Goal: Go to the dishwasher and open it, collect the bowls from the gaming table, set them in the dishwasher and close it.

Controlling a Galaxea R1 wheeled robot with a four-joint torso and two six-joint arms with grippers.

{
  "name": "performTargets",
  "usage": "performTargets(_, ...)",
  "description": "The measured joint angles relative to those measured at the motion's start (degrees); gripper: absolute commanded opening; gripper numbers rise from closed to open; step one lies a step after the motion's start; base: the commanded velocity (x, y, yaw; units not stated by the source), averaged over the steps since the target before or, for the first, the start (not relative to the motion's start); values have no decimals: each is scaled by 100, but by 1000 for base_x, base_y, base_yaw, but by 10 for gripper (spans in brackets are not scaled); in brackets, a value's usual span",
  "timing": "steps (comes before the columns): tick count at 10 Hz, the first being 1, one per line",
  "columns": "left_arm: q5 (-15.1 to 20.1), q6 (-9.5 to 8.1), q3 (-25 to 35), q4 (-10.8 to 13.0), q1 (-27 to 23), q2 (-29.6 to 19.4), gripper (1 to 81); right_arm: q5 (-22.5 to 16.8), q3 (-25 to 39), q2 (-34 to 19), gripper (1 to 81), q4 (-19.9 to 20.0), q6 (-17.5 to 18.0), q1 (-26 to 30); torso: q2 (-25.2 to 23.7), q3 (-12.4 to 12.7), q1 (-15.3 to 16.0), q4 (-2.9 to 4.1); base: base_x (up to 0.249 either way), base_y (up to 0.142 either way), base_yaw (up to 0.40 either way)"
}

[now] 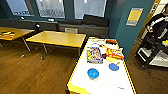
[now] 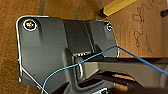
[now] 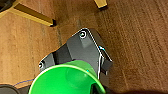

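Green bowl (image 3: 66, 80) sits at the right claw, apparently clamped there above the wooden floor (image 3: 140, 45); the left claw's state I cannot tell. Ahead, a blue bowl (image 1: 93, 73) waits on the white surface (image 1: 110, 85). Collecting seems underway; next calls for reaching that bowl.

Two yellow tables (image 1: 58, 38) stand on the brown wood floor (image 1: 32, 72). A colourful box (image 1: 94, 55), a red packet (image 1: 114, 53) and a flat blue disc (image 1: 113, 66) lie close together. A person (image 1: 160, 22) stands by a dark cart (image 1: 152, 53).
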Motion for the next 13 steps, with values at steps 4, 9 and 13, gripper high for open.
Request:
performTargets(4,-267,-188,1570,-27,-176,-1133,811,113,-734,768,10,-347,0,-111,0,0,0,0,0,0,0)
performTargets(9,-589,-646,3508,-322,-794,-2750,811,98,-1108,1275,10,-527,0,-157,0,0,0,0,0,0,0)
performTargets(13,-556,-783,4402,-1023,-2078,-3410,811,39,-1169,1430,10,-673,0,-96,0,-2,0,0,0,0,0)
